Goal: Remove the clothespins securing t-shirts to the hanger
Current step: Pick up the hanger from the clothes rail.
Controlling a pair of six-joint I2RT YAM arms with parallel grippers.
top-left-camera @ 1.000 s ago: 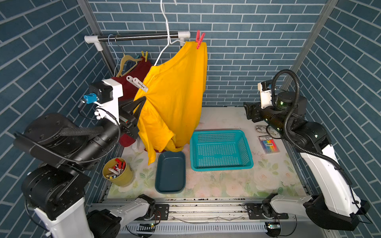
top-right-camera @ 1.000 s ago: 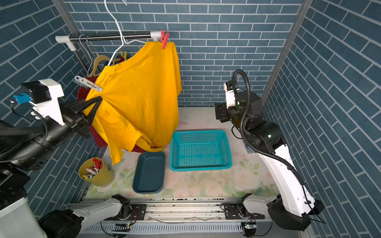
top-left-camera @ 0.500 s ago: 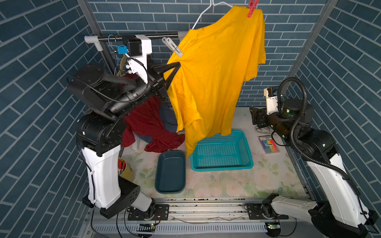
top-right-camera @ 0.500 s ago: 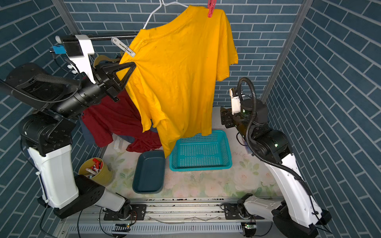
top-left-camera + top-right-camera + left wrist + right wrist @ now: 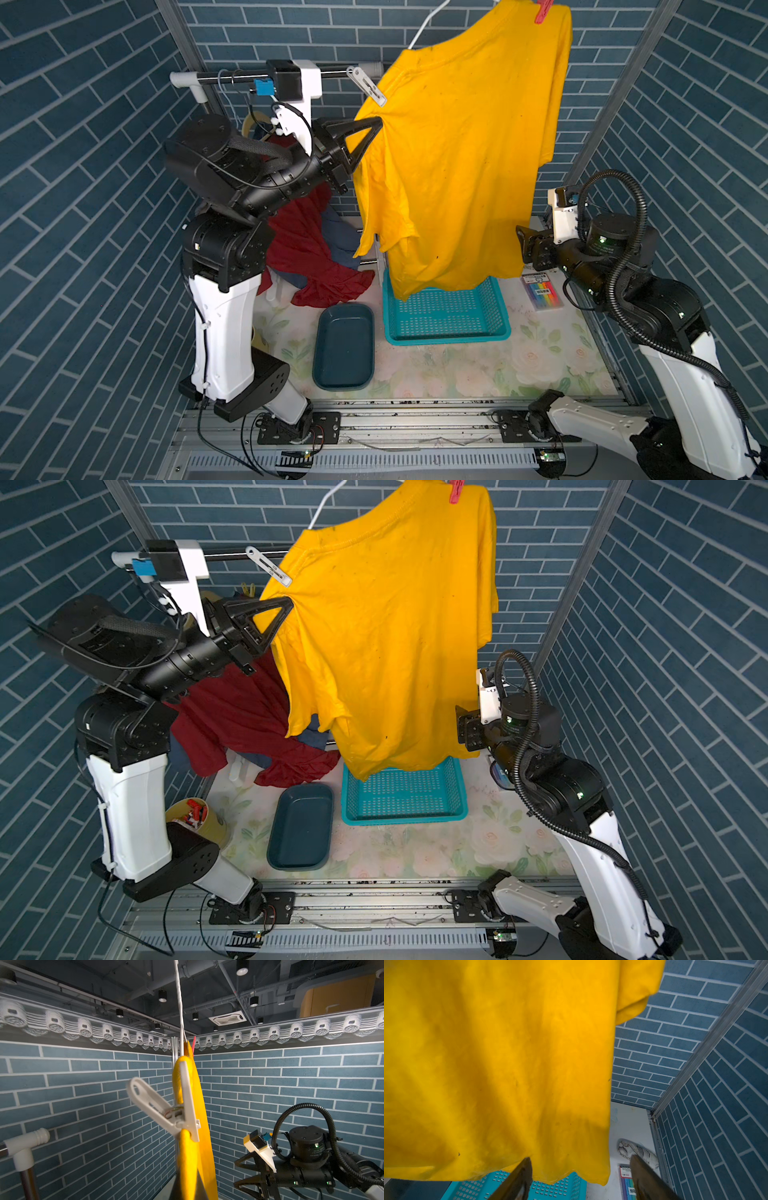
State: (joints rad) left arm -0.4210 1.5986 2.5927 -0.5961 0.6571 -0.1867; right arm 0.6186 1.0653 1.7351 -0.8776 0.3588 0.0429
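Left gripper [image 5: 379, 121] lifted the yellow t-shirt [image 5: 457, 166] higher, rightward.

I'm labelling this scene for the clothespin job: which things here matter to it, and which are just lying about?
Job: yellow t-shirt; white clothespin and red clothespin clipped on it; white hanger; dark red t-shirt; left gripper, shut on the yellow t-shirt.
Lying about: teal basket; dark blue tray; yellow cup; coloured packet.

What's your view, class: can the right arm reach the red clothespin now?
Probably not yet: the open right gripper sits low beside the yellow t-shirt, the red clothespin high above; nothing blocks the way.
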